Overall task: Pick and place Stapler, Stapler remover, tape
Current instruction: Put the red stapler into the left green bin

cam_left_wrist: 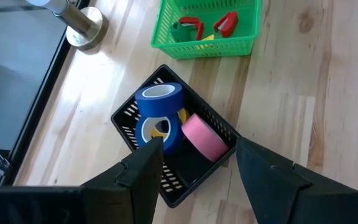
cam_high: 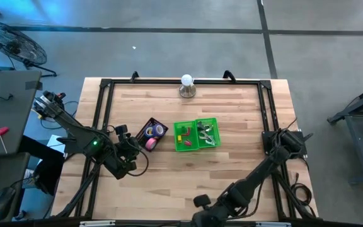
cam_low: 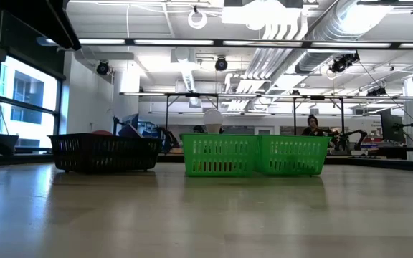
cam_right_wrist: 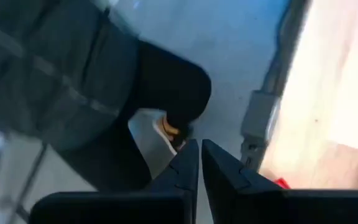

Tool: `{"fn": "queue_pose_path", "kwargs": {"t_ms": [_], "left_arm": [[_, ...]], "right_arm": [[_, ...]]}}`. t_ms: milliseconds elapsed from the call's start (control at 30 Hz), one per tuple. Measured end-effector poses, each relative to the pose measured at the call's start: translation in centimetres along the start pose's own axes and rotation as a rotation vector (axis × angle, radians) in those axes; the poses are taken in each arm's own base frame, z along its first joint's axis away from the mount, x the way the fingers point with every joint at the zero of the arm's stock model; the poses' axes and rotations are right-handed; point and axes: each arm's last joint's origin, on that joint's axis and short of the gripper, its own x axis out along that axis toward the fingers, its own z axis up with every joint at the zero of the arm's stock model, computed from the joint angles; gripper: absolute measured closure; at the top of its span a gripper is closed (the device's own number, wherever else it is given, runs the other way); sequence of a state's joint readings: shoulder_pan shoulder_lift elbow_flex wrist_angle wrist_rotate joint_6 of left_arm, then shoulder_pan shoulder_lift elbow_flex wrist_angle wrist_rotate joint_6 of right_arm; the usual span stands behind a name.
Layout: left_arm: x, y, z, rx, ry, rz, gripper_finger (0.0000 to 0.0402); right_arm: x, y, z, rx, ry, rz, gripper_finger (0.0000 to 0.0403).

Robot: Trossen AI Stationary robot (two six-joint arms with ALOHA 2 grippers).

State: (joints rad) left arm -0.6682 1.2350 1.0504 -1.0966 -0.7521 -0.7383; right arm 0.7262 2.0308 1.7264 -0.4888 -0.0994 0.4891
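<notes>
A black basket (cam_high: 151, 133) (cam_left_wrist: 124, 118) (cam_low: 105, 153) stands left of centre and holds tape rolls: two blue (cam_left_wrist: 160, 99), one pink (cam_left_wrist: 202, 137), a bit of yellow (cam_left_wrist: 182, 116); the high view shows a purple one (cam_high: 160, 130). Beside it on the right, a green basket (cam_high: 196, 134) (cam_left_wrist: 166, 38) holds red tools (cam_left_wrist: 191, 27) and other small items. My left gripper (cam_high: 137, 150) (cam_left_wrist: 197, 149) hovers open over the black basket's near-left side and holds nothing. My right gripper (cam_high: 288, 142) (cam_right_wrist: 199, 155) waits shut by the table's near edge.
A white ball on a round metal base (cam_high: 187, 86) (cam_left_wrist: 82, 22) stands at the table's far edge. A black frame rail (cam_high: 103, 113) runs around the tabletop. Bare wood lies near the baskets' near side. The right wrist view looks past the edge at the floor and a dark shape (cam_right_wrist: 166, 93).
</notes>
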Motion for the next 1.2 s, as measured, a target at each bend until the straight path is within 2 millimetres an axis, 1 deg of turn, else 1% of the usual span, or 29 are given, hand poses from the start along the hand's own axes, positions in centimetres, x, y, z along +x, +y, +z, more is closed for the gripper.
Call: {"fn": "queue_pose_path", "kwargs": {"t_ms": [100, 167, 233, 333, 467, 633, 767, 1033, 1133, 1200], "left_arm": [[0.0, 0.0, 0.0, -0.010, -0.003, -0.003, 0.0206], [0.0, -0.1, 0.1, -0.014, -0.005, -0.004, 0.0206], [0.0, -0.1, 0.1, -0.015, -0.006, -0.005, 0.0206], [0.0, -0.1, 0.1, -0.020, -0.009, -0.009, 0.0206], [0.0, -0.2, 0.2, -0.028, -0.012, -0.019, 0.0206], [0.0, -0.2, 0.2, -0.028, -0.012, -0.019, 0.0206], [0.0, -0.2, 0.2, -0.029, -0.011, -0.023, 0.0206], [0.0, -0.3, 0.2, -0.040, 0.001, -0.048, 0.0206], [0.0, -0.4, 0.3, -0.046, -0.006, -0.056, 0.0206], [0.0, -0.4, 0.3, -0.045, -0.005, -0.056, 0.0206]], "right_arm": [[0.3, -0.9, 0.1, 0.144, -0.034, -0.037, 0.0386], [0.4, -1.5, -0.1, 0.221, -0.021, -0.064, 0.0375], [0.6, -1.7, -0.5, 0.244, 0.001, -0.078, 0.0357], [0.8, -1.5, -0.8, 0.255, -0.009, -0.065, 0.0320], [1.0, -1.2, -1.1, 0.322, -0.008, -0.047, 0.0271], [1.0, -1.3, -1.1, 0.355, -0.022, -0.062, 0.0234], [1.0, -1.3, -1.0, 0.348, -0.025, -0.066, 0.0224], [1.0, -1.6, -0.7, 0.377, -0.061, -0.088, 0.0228], [0.8, -2.3, -0.5, 0.479, -0.077, -0.134, 0.0227], [0.7, -2.8, -0.9, 0.518, -0.055, -0.191, 0.0225]]}}
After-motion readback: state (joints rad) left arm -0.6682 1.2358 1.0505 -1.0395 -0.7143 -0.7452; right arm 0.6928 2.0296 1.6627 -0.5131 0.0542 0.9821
